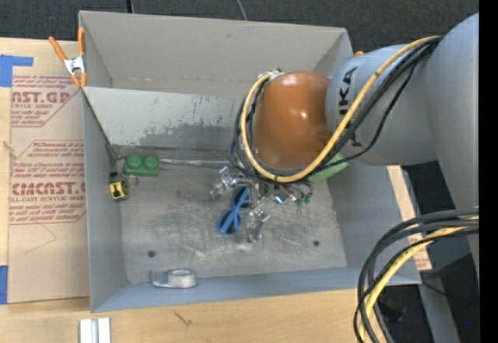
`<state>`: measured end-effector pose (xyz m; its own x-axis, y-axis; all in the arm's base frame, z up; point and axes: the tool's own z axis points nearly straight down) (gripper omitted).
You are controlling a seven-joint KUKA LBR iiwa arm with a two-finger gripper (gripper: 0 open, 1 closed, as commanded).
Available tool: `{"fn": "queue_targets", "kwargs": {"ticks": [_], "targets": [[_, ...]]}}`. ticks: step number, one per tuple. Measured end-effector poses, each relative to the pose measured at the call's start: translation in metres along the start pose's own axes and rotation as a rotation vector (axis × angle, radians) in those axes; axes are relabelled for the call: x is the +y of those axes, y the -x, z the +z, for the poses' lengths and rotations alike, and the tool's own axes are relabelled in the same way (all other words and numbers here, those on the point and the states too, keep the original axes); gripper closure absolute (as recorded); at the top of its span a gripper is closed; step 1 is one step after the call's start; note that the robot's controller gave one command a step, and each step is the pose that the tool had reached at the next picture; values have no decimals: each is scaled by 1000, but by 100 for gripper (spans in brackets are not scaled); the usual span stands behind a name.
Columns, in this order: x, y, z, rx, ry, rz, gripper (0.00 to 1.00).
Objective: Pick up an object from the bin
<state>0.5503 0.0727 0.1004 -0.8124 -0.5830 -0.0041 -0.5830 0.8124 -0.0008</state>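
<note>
My gripper (240, 201) is low in the middle of the bin, under the arm's orange dome. Its two metal fingers stand apart, one at the upper left and one at the lower right. Between them on the floor lies a small blue looped thing (232, 217), like a plastic clip. The fingers are on either side of it and I see no squeeze on it. A green piece (336, 169) sticks out at the right from beneath the dome, its shape mostly hidden.
A green toy brick (142, 165) lies by the left wall, with a small yellow-and-black thing (117, 190) just below it. A clear tape roll (176, 279) rests against the front wall. The arm and its cables cover the bin's right side.
</note>
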Motion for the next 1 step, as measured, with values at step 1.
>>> {"fn": "queue_targets", "kwargs": {"ticks": [1], "targets": [[-14,6,-10,1,1,-88,0]]}}
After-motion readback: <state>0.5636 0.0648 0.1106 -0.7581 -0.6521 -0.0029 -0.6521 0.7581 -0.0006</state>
